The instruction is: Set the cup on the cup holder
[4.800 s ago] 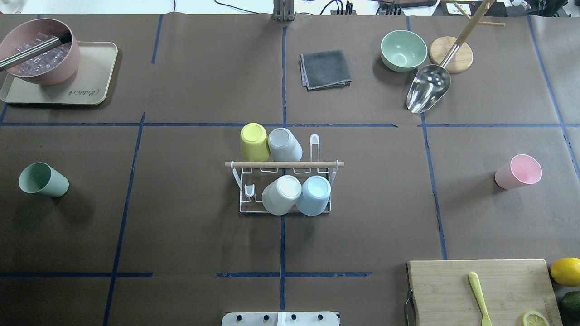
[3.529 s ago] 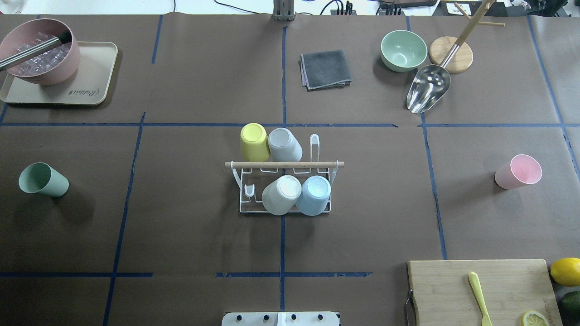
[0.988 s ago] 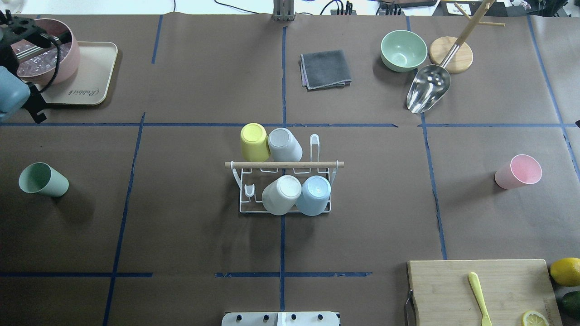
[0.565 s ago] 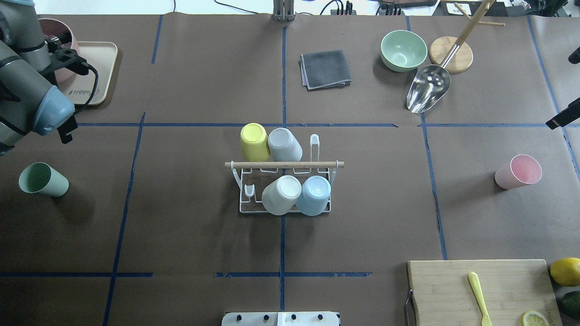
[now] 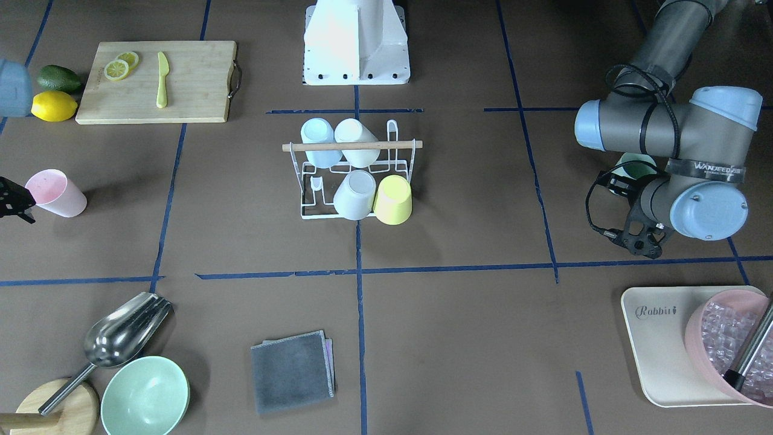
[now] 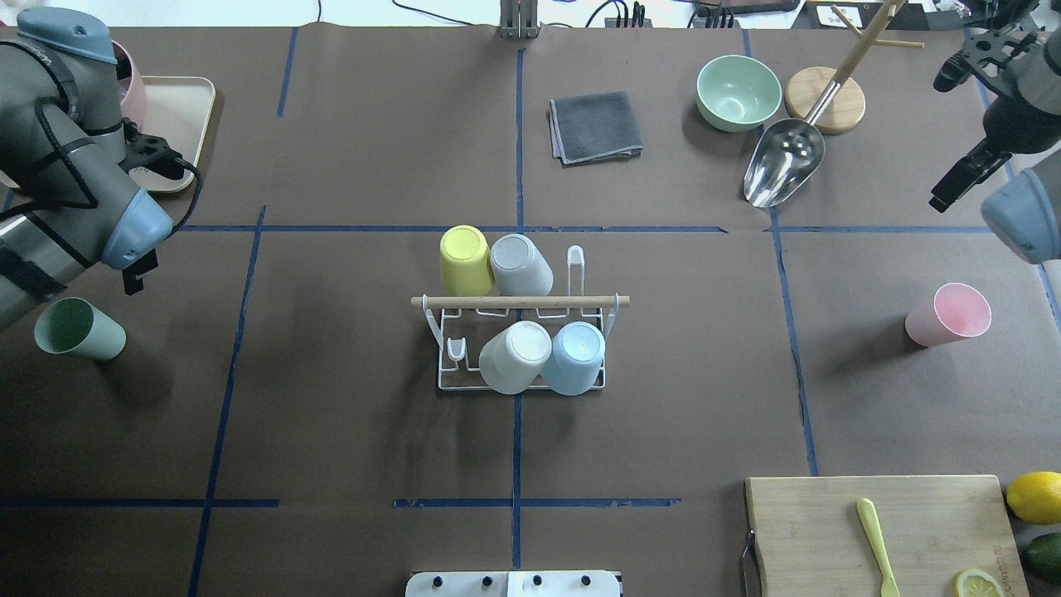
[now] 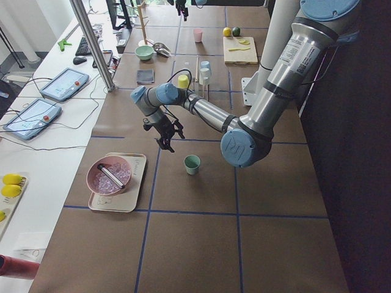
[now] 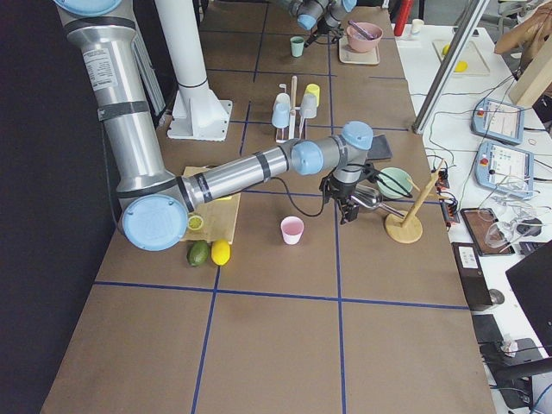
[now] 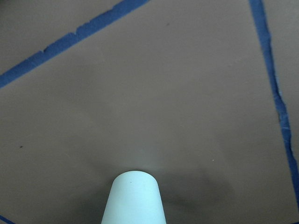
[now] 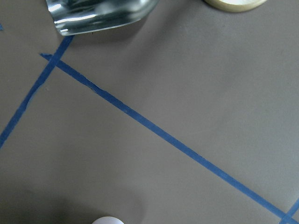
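Observation:
The white wire cup holder with a wooden rod stands mid-table and also shows in the front view. Yellow, grey, white and light blue cups sit upside down on it. A green cup stands at the left and shows low in the left wrist view. A pink cup stands at the right. My left gripper hovers just beyond the green cup, open and empty. My right gripper hovers beyond the pink cup, open and empty.
A pink bowl of ice on a beige tray is far left. A grey cloth, a green bowl, a metal scoop and a wooden stand are at the back. A cutting board and a lemon are front right.
Both arms have swung into the overhead view, the left from the left edge toward the green cup, the right from the right edge above the pink cup. The cups and rack have not moved.

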